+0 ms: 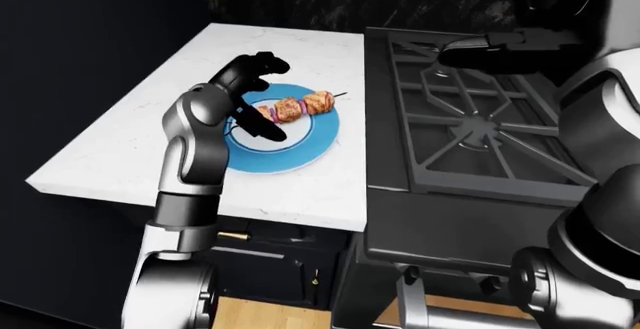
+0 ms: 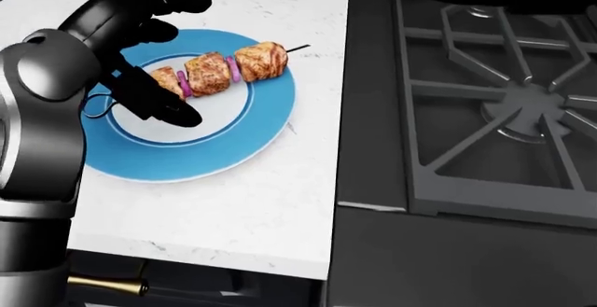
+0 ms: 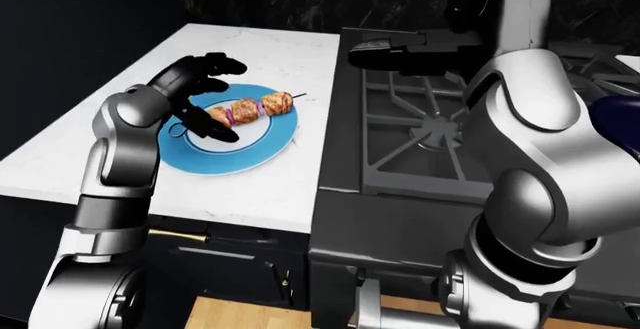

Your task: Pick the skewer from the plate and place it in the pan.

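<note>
The skewer (image 2: 219,72), three browned chunks of meat with purple onion between them, lies across the blue-rimmed plate (image 2: 233,153), its thin tip poking past the rim toward the stove. We see our left hand (image 2: 149,55) poised at the skewer's near end, fingers spread wide: the upper fingers arch over the plate while one dark finger (image 2: 159,104) reaches beneath the meat in the head view. Nothing is gripped yet; whether a fingertip already touches the first chunk we cannot tell.

The plate sits on the white marble desk (image 2: 252,223), near the edge that meets the black stove (image 1: 470,126) with its heavy grates. At the top of the stove the dark shape is our right hand. Our right arm (image 3: 530,141) rises over the burners; its hand is in view.

We judge the risk to lie in the grip itself. Closing on the end chunk alone could let the stick pivot and droop, or push it off the plate. In transit, a sagging tip could catch on the grates short of the pan.
</note>
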